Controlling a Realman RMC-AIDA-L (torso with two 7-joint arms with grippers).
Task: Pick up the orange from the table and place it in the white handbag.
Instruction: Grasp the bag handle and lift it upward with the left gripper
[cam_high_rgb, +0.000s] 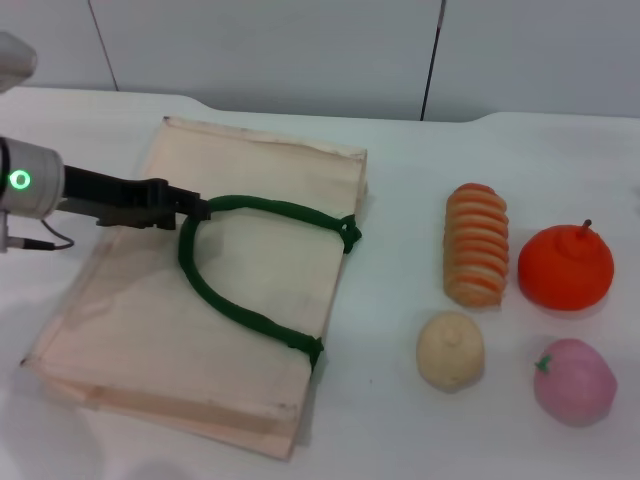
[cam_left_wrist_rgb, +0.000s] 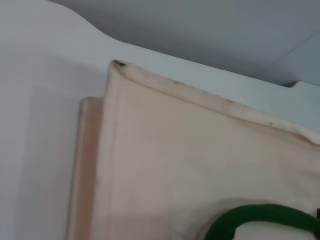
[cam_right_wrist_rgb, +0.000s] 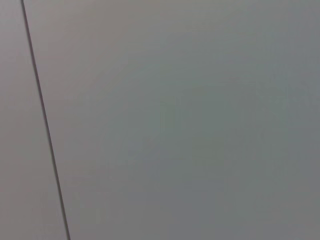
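The orange (cam_high_rgb: 565, 268), round and red-orange with a short brown stem, rests on the white table (cam_high_rgb: 390, 430) at the far right. The white handbag (cam_high_rgb: 200, 320) lies flat on the left half, its green rope handle (cam_high_rgb: 270, 210) looped across the fabric. My left gripper (cam_high_rgb: 198, 209) reaches in from the left and is part open at the handle's upper bend. In the left wrist view the handbag (cam_left_wrist_rgb: 190, 160) fills about half the frame, with a curve of the handle (cam_left_wrist_rgb: 260, 217) at one edge. My right gripper shows in no view, and the right wrist view holds only a grey wall panel.
Three other pieces sit near the orange: an orange-and-cream ribbed oblong (cam_high_rgb: 476, 245) to its left, a cream round lump (cam_high_rgb: 450, 350) in front of that, and a pink fruit with a green stem (cam_high_rgb: 575, 382) in front of the orange. A wall runs behind the table.
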